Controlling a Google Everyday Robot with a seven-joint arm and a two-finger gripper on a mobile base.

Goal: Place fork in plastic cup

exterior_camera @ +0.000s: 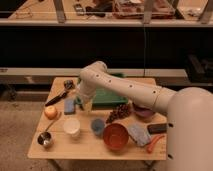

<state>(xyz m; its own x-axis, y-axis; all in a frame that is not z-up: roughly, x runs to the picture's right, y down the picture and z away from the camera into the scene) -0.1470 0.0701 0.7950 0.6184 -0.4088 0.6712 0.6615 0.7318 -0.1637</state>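
Note:
My gripper (80, 103) hangs low over the table's left half, at the left end of the green tray (111, 97) and just right of a blue sponge (69, 106). It is open, and I see nothing held in it. I cannot make out the fork; it may be hidden under the wrist. A white plastic cup (72, 127) stands in front of the gripper, near the table's front. A blue cup (98, 126) stands just to its right. The arm reaches in from the right over the tray.
A black brush (58, 94) and an orange fruit (50, 112) lie at the left. A metal cup (45, 140) stands at the front left. A red bowl (116, 136), a bunch of dark red grapes, a purple bowl (143, 111), a grey cloth (137, 134) and a red tool (154, 143) fill the right.

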